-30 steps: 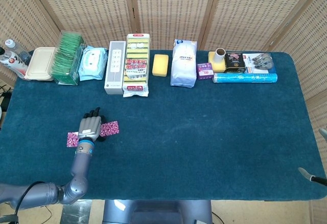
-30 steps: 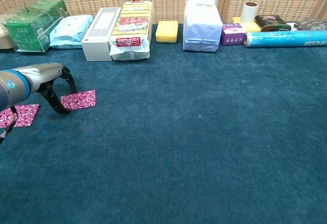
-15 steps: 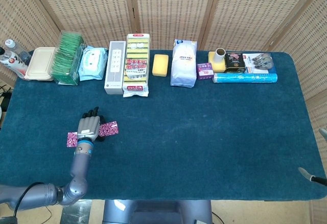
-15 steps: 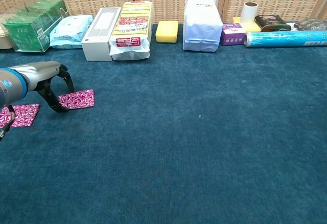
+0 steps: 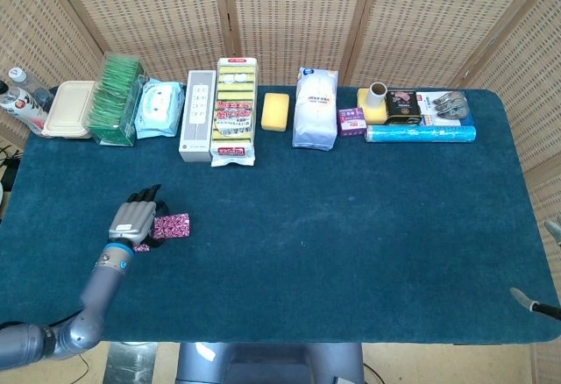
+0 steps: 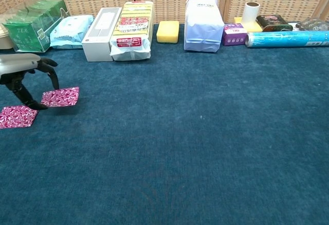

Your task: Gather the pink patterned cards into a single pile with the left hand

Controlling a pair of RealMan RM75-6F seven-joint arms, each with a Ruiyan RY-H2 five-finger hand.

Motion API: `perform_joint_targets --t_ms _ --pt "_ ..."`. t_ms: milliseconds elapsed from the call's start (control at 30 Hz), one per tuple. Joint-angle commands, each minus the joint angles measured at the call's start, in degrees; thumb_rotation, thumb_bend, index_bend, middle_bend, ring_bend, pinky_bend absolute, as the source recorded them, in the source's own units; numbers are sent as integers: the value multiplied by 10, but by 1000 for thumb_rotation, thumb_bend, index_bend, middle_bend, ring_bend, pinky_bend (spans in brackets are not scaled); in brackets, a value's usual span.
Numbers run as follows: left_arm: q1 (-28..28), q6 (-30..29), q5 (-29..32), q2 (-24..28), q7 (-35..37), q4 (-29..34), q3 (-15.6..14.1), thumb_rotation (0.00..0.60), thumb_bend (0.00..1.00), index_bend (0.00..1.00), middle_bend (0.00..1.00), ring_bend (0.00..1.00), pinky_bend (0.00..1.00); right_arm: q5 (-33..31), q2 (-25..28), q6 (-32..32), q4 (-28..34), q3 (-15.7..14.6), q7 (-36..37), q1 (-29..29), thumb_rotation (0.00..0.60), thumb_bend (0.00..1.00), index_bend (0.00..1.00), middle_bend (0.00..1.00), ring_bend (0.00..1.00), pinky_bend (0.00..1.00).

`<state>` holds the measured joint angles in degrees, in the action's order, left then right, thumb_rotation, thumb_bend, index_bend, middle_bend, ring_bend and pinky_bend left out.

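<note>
Two pink patterned cards are at the left, one flat on the blue cloth, one held just above it. The held card (image 6: 60,96) (image 5: 172,224) has my left hand (image 6: 23,73) (image 5: 131,217) arched over its left end, fingertips (image 6: 31,103) gripping it. The other card (image 6: 18,117) lies just left of and nearer than the first, apart from it; in the head view the hand and forearm hide it. Of my right hand (image 5: 531,301) only finger ends show at the head view's right edge, off the table's near right corner.
Along the far edge stands a row of goods: green tea box (image 6: 33,23), wipes pack (image 6: 72,30), white box (image 6: 100,27), yellow packet (image 6: 132,30), sponge (image 6: 167,31), white bag (image 6: 203,23), blue roll (image 6: 288,38).
My left hand has risen and moved left, carrying the card in its fingertips closer to the other card. The second card has not moved.
</note>
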<state>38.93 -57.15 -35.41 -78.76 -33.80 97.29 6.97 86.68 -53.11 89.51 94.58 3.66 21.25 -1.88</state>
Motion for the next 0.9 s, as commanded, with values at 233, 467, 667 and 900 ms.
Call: perform_joint_targets --t_ms 233,467,667,900 --pt "-59 38 -109 45 100 -32 -59 600 228 447 0 0 73 5 -1 -2 5 -2 -9 2 600 0 44 0 0 0" --pt "-77 50 -152 43 159 -74 -62 600 230 448 0 0 74 7 -2 -3 5 -3 -10 3 600 0 43 0 0 0" --pt "-79 45 -165 43 159 -90 -63 600 231 447 0 0 74 5 -2 -3 6 -3 -11 3 600 0 43 0 0 0" --pt "-78 36 -165 41 135 -99 -65 600 231 446 0 0 73 3 -1 -7 5 -4 -9 4 600 0 43 0 0 0"
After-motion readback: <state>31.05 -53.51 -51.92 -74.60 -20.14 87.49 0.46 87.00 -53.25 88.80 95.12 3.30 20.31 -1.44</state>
